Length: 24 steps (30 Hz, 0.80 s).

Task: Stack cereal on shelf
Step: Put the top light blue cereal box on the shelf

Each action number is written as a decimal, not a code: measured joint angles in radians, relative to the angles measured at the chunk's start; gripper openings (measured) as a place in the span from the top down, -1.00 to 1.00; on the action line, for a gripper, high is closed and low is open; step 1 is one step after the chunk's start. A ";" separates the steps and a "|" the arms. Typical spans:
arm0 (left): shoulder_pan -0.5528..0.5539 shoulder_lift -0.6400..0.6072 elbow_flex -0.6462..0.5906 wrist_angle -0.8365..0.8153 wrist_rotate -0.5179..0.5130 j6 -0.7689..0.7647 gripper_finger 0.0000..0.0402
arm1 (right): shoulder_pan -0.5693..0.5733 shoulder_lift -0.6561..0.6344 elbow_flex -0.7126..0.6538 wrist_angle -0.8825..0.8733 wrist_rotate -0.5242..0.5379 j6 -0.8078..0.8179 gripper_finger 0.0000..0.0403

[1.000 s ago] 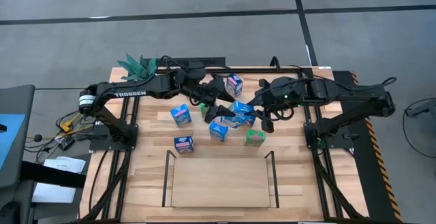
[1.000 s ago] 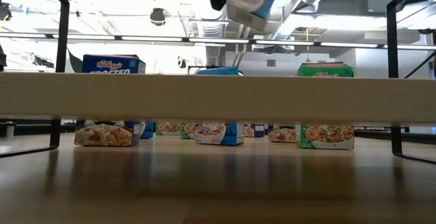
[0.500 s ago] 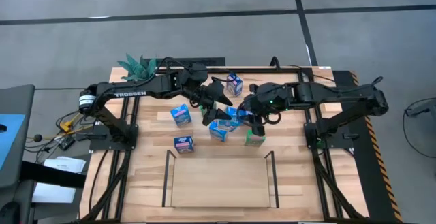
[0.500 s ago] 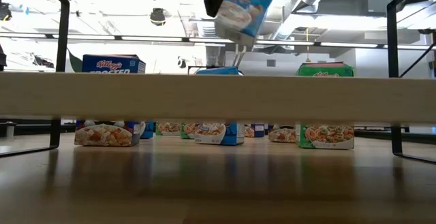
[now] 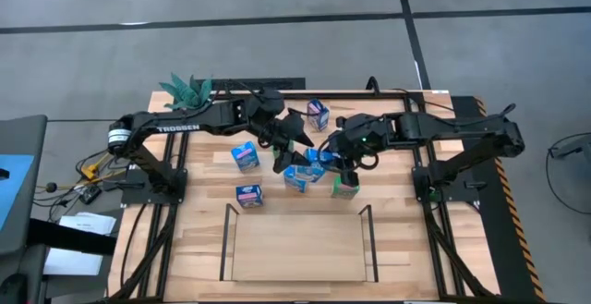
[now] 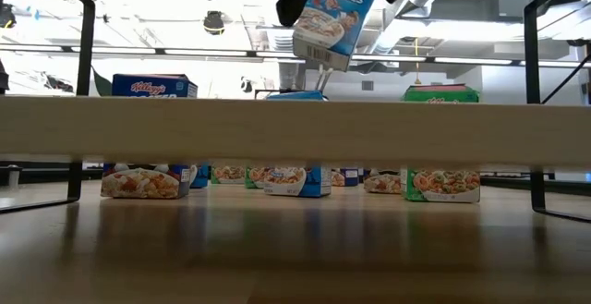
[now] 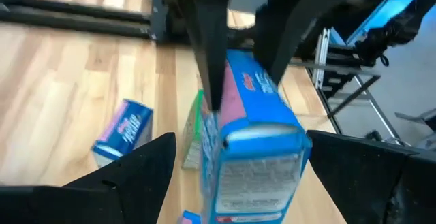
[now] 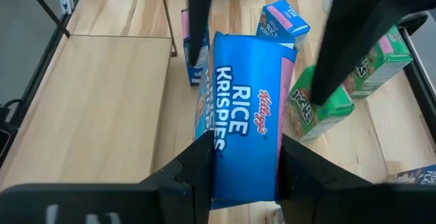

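Above the wooden table, right gripper clamps a blue cereal box aloft, left gripper spread alongside.

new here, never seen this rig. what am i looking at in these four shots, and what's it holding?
Two robot arms work at a wooden table, each ending in a two-finger tool. Four cameras catch one instant: one overhead, one at tabletop height looking across, and one on each wrist.

From above, the left arm is on the left and the right arm on the right; they meet mid-table. The right tool is clamped on a blue Rice Krispies box, held clear above the table. The left tool is open, its fingers either side of that same box, so it looks like a handover.

Other small cereal boxes, blue and green, sit loose on the table. The shelf, a low rack, has nothing on it. A plant stands at one corner.
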 joint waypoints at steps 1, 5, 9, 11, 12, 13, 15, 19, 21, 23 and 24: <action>-0.005 0.006 0.000 0.004 -0.001 0.005 -0.57 | 0.000 0.000 0.000 0.001 0.000 0.000 0.25; -0.019 0.020 0.000 0.010 -0.011 0.012 -0.57 | 0.000 0.000 0.000 0.000 0.000 0.000 0.25; -0.026 0.019 0.000 0.017 -0.035 0.014 -0.57 | 0.000 0.000 0.000 -0.003 -0.007 0.000 0.26; -0.026 0.019 0.000 0.028 -0.035 0.014 -0.57 | 0.000 0.000 0.000 -0.004 -0.023 0.001 0.26; -0.026 0.019 0.000 0.036 -0.034 0.014 -0.57 | 0.000 0.000 0.000 -0.004 -0.023 0.000 0.26; -0.026 0.019 0.000 0.035 -0.033 0.014 -0.57 | 0.000 0.000 0.000 -0.003 -0.024 0.000 0.26; -0.026 0.019 0.000 0.028 -0.034 0.013 -0.57 | 0.000 0.000 0.000 -0.005 -0.024 0.001 0.25; -0.027 0.019 0.000 0.030 -0.034 0.013 -0.57 | 0.000 0.000 0.000 -0.009 -0.024 0.000 0.25; -0.027 0.019 0.000 0.029 -0.034 0.012 -0.57 | 0.000 0.000 0.000 -0.010 -0.024 0.000 0.25; -0.027 0.019 0.000 0.030 -0.034 0.012 -0.57 | 0.000 0.000 0.000 -0.011 -0.024 0.000 0.25; -0.027 0.019 0.000 0.029 -0.035 0.012 -0.57 | 0.000 0.000 0.000 -0.014 -0.024 0.000 0.24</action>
